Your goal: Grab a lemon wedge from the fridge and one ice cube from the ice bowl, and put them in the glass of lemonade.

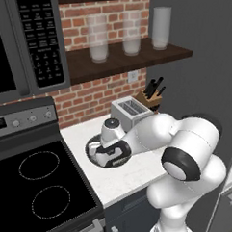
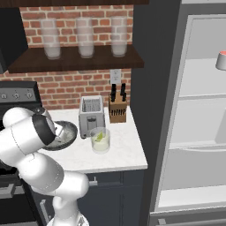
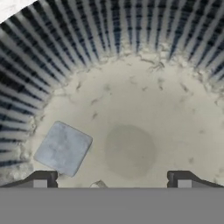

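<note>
In the hand view my gripper [image 3: 111, 181] is open and looks straight down into the ice bowl [image 3: 131, 39], with its ribbed dark wall and pale speckled floor. One flat pale ice cube [image 3: 63, 148] lies on the bowl floor, just ahead of the left fingertip [image 3: 41, 180], and nothing sits between the fingers. From the left base view the gripper [image 1: 97, 155] hangs low over the ice bowl [image 1: 90, 147] on the counter. The glass of lemonade [image 2: 100, 141] stands right of the ice bowl [image 2: 66, 132], with a small yellow-green lemon wedge [image 2: 99, 137] inside it. The fridge [image 2: 198, 110] stands open at the right.
A toaster [image 2: 91, 112] and a knife block [image 2: 117, 108] stand at the back of the counter [image 2: 123, 154]. The stove [image 1: 40, 189] borders the counter on the left. Tall glasses [image 2: 84, 37] line the shelf above. A red-topped cup [image 2: 221, 59] sits on a fridge shelf.
</note>
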